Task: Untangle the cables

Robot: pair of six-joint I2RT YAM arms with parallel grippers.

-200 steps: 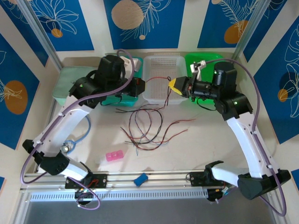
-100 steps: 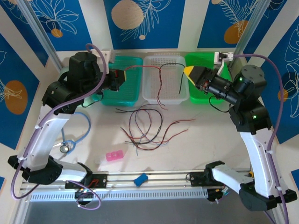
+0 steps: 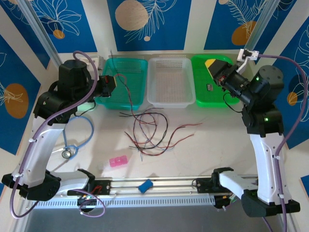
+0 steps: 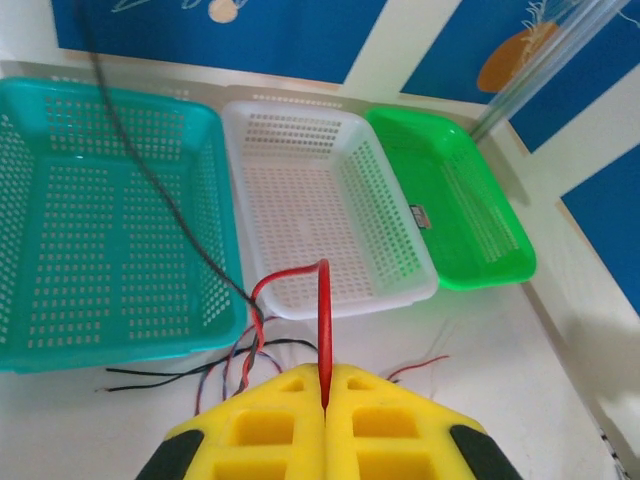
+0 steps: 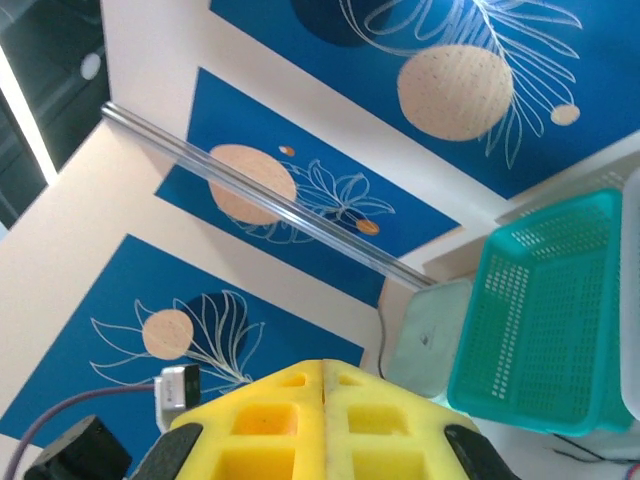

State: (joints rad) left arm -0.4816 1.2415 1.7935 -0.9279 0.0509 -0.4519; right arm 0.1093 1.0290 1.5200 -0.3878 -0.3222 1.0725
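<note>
tabletop (image 3: 207, 150): teal basket (image 3: 126, 60), white basket (image 3: 171, 84), green basket (image 3: 203, 89) in a row at far edge. cables (image 3: 152, 130) lie tangled just in front of teal/white. left hand (image 4: 325, 385) raised by teal basket, pinching red cable (image 4: 323, 320). right hand (image 5: 323, 375) over green basket, fingers pressed together, nothing between.

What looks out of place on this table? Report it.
The cables lie in a loose tangle on the table. One red cable is pinched in the left fingers, and a black cable hangs across the teal basket.
</note>
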